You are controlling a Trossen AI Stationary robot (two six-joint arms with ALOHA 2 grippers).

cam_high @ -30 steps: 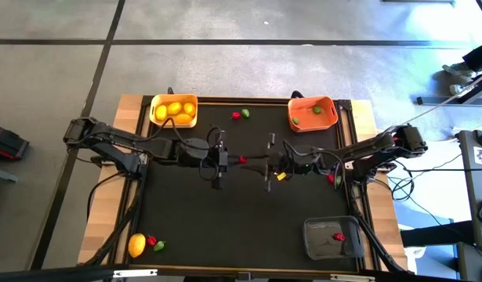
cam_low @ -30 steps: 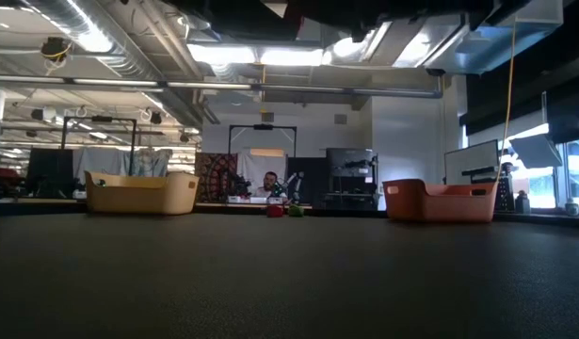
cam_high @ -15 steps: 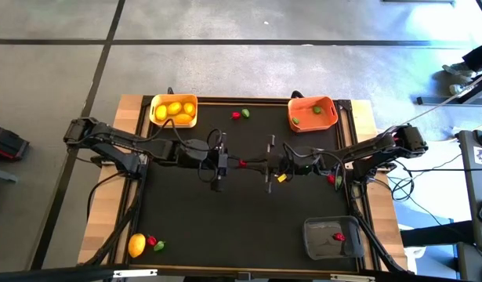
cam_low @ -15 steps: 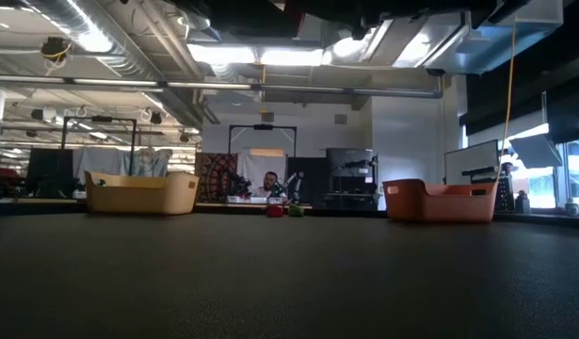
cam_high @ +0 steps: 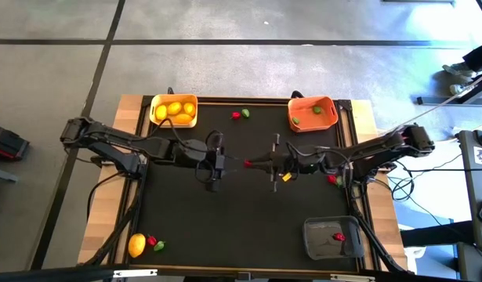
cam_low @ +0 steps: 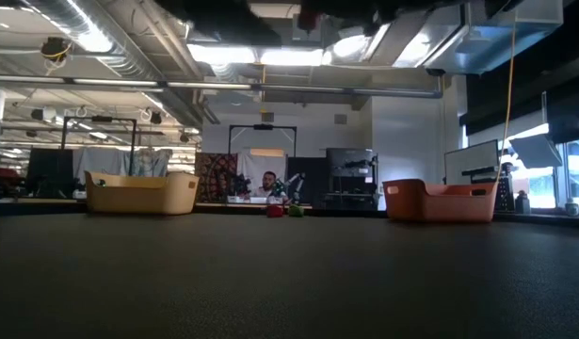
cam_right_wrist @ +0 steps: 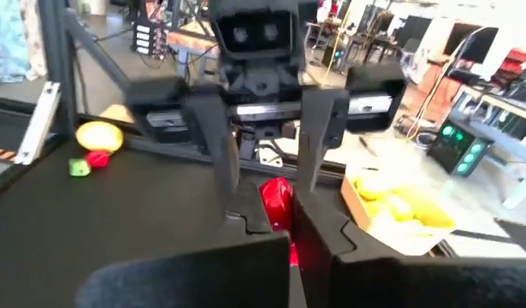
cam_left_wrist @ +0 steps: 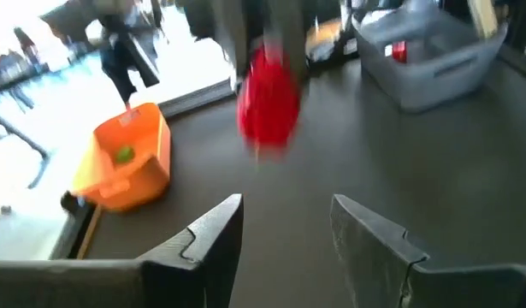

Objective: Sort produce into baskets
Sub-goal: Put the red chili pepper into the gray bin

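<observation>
1. Red is the piece that matters: a small red toy piece [cam_high: 246, 163] sits in the middle of the table, between the 2 arms, held up above the mat. The right gripper [cam_high: 251, 164] has it; its fingers are closed on the piece, as the right wrist view shows the red piece [cam_right_wrist: 278, 205] pinched at that arm's own fingertips.
2. Opposite it is the left gripper [cam_high: 224, 162], just to the left of the piece. Its 2 fingers stand apart and hold nothing; in the left wrist view the red piece [cam_left_wrist: 268, 104] hangs in front of the open gap, not inside it.
3. Both grippers point at each other along the left-right line of the table, so I judge this to be a handover, with the right arm now the carrier.
4. The dark grey basket [cam_high: 332, 237] lies at the near right corner and already holds 1 red piece. It is on the right arm's own side, well apart from the gripper, toward near and right.
5. The orange-red basket [cam_high: 312, 113] stands at the far right, the yellow-orange basket [cam_high: 174, 110] at the far left with lemons.
6. My guess is that the next move is a carry toward the near right.
</observation>
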